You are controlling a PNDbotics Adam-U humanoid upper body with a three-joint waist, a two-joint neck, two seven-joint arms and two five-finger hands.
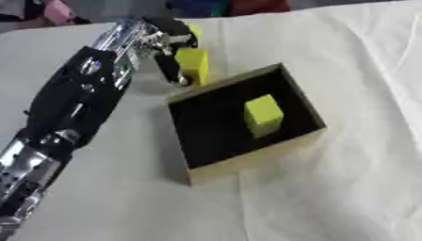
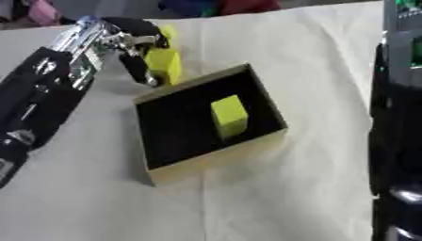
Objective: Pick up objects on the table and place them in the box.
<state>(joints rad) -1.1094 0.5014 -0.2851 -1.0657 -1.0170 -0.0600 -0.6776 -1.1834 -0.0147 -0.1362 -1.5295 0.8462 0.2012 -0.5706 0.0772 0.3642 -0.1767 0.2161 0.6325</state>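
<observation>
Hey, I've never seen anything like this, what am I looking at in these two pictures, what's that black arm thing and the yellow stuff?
Both pictures come from a humanoid robot's head, one from each eye, looking down at a cloth-covered table. The black and silver arm entering from the left is the robot's left arm. Its left hand is curled round a yellow block just beyond the far corner of an open box. A second yellow block already lies inside the box. The dark column at the right edge of the right eye view appears to be the robot's other arm; its hand isn't visible.
</observation>
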